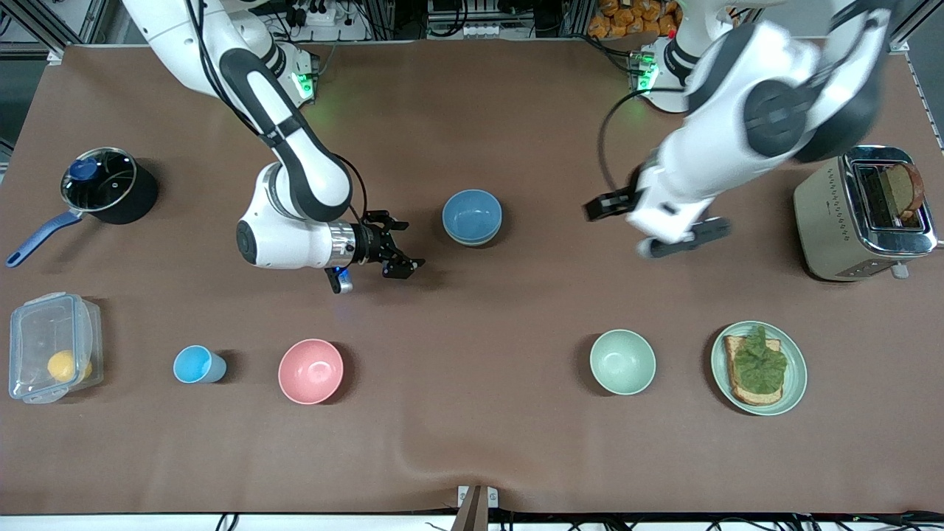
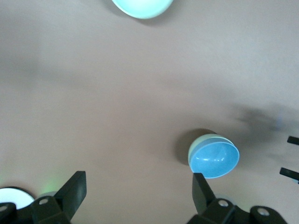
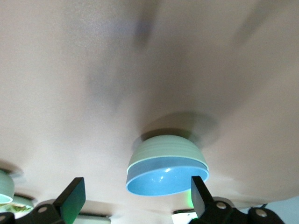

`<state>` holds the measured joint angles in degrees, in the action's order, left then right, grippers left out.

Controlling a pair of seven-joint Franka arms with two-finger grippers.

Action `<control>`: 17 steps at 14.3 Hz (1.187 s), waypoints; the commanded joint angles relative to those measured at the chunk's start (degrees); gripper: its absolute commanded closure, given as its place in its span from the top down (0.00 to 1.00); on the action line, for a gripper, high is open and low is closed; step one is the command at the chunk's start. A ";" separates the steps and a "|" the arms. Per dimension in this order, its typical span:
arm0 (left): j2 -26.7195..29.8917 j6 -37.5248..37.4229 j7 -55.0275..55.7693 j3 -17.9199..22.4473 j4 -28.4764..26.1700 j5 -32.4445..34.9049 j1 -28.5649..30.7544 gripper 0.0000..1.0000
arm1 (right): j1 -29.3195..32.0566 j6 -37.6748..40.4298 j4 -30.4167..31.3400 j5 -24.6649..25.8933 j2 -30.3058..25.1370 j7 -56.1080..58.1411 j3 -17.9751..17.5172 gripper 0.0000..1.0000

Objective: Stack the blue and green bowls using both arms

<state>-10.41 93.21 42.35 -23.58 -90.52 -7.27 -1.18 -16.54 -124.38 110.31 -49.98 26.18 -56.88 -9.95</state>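
The blue bowl sits nested inside the green bowl on the table's middle. In the front view the blue bowl hides the green one. The stack also shows in the left wrist view, blue bowl in green bowl. My right gripper is open and empty, low over the table beside the stack, toward the right arm's end. My left gripper is open and empty, up over the table between the stack and the toaster. Both wrist views show open jaws, in the left and the right.
A paler mint bowl, a green plate with toast, a pink bowl, a light-blue cup and a clear box stand nearer the front camera. A toaster and a pot flank the table's ends.
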 commanded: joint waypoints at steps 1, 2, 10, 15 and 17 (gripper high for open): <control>6.35 -3.73 -5.32 -0.42 -0.97 1.38 6.51 1.00 | 1.24 6.93 -5.61 6.02 -0.43 -8.49 -0.34 1.00; 7.94 -5.05 -7.69 -0.42 -0.97 1.38 8.63 1.00 | 2.47 10.01 -7.38 7.69 -0.43 -9.56 -0.34 1.00; 10.50 -9.28 -14.04 -0.42 2.09 1.38 16.55 1.00 | 12.58 30.16 -16.09 26.39 -7.44 -8.52 0.19 1.00; 13.31 -9.81 -18.26 2.30 2.72 1.21 16.12 1.00 | 18.38 34.10 -15.74 34.31 -16.42 8.13 0.80 1.00; 14.10 -10.24 -18.27 6.06 2.81 1.21 12.71 1.00 | 19.35 35.96 -15.74 36.27 -18.88 16.85 3.26 1.00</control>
<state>2.39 84.16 25.01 -20.59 -87.84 -6.97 14.32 1.15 -89.45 92.99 -15.80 10.26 -47.62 -7.93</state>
